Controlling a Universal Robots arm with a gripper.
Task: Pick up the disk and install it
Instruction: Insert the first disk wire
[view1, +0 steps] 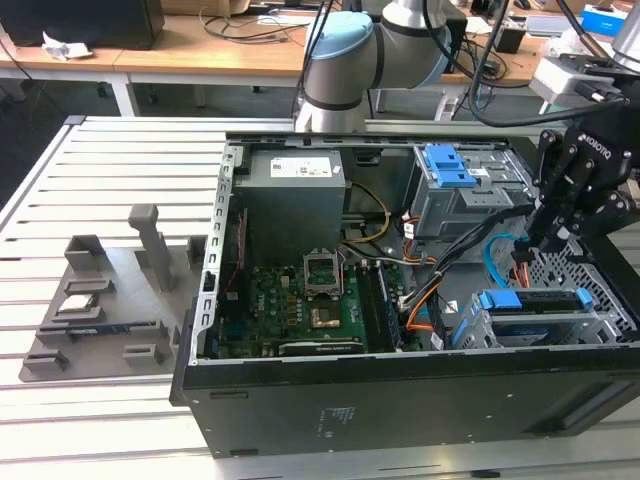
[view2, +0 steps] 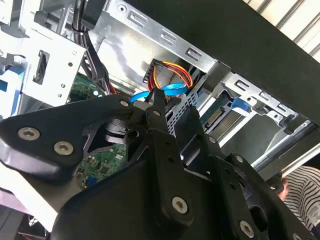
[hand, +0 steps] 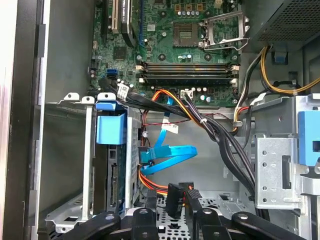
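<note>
Gripper (view1: 527, 243), fingers partly open on nothing, poised inside open computer case (view1: 300, 420) just above drive cage (view1: 600, 320), where the blue-bracketed disk (view1: 530, 300) sits slotted to one side of it.

One open computer case (view1: 300, 420) on the slatted table (view1: 100, 160), holding one motherboard (view1: 300, 310), one grey power supply (view1: 295, 190) and two drive cages: an upper bay (view1: 470, 195) with one blue latch (view1: 448, 165), a lower cage (view1: 540, 320) with one blue bracket (view1: 528, 299). One grey fixture (view1: 100, 300) beside the case; one arm (view1: 350, 60); one gripper (view1: 535, 240). One flat blue cable (hand: 170, 152), one orange wire bundle (hand: 160, 186).
</note>
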